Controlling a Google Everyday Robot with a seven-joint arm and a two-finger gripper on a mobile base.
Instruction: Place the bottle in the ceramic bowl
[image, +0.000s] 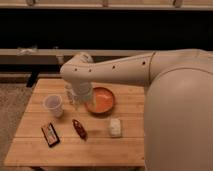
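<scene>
The ceramic bowl (102, 101) is orange inside with a darker rim and sits on the wooden table (130, 145), right of centre. The bottle (70, 95) is a slim, pale, see-through shape standing upright just left of the bowl, between it and the white cup (53, 105). My gripper (81, 96) hangs down from the white arm (115, 67), right at the bottle and over the bowl's left rim. The gripper partly hides the bottle. I cannot tell whether it holds the bottle.
A dark red oblong item (79, 128) and a dark flat packet (50, 134) lie near the table's front left. A small white lump (115, 127) lies in front of the bowl. My large white arm body fills the right side. A dark shelf runs behind the table.
</scene>
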